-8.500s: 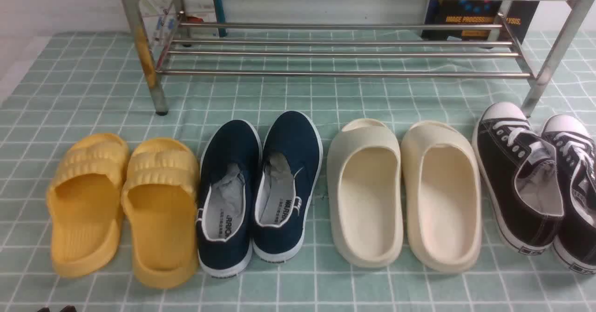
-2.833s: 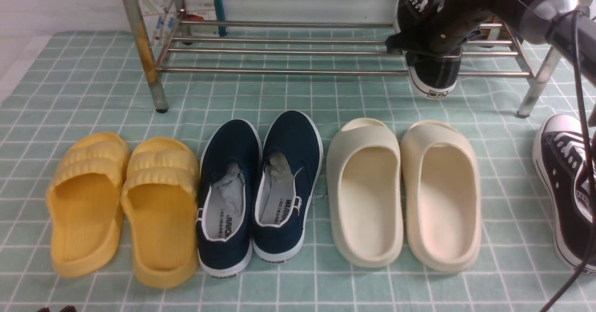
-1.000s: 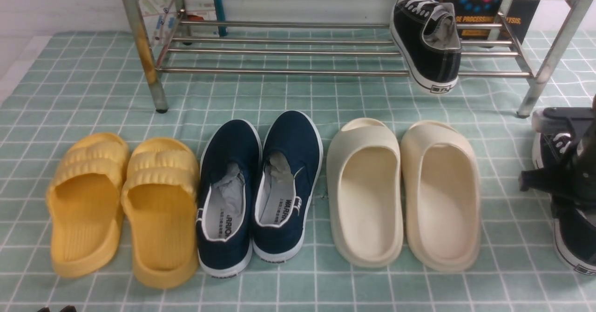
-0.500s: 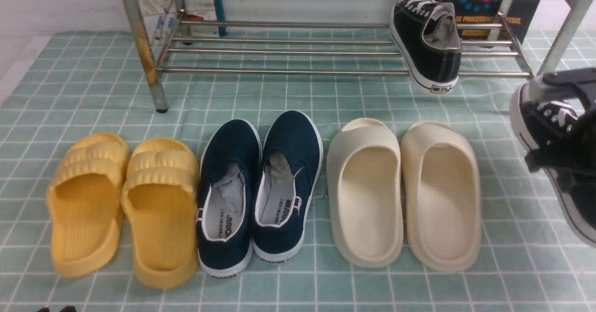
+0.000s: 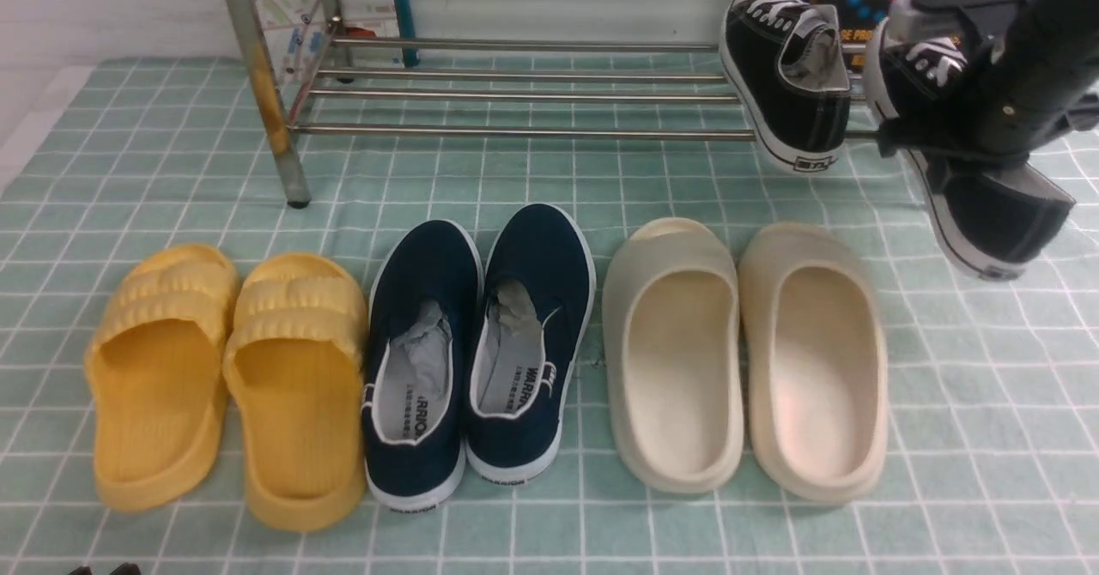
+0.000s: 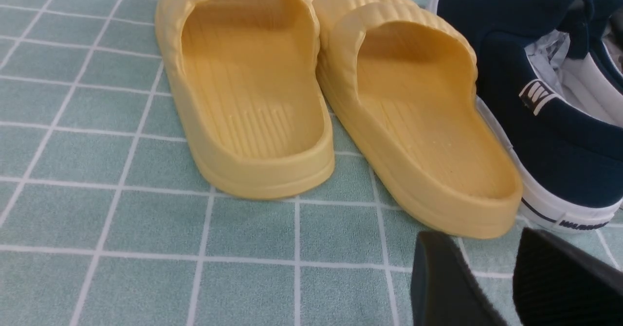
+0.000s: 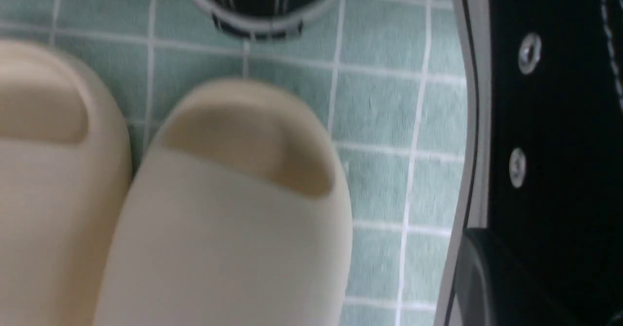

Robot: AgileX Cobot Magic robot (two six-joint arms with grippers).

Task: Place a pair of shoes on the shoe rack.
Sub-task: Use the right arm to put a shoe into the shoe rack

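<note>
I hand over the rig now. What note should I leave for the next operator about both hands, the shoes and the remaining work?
Left hand: open, empty, low over the cloth near the yellow slippers.
Right hand: shut on the second black sneaker, held in the air in front of the right end of the shoe rack.
Done: the first black sneaker sits on the lower shelf, heel hanging over the front bar.
Left: set the held sneaker on the rack beside the first, then open the hand.
</note>
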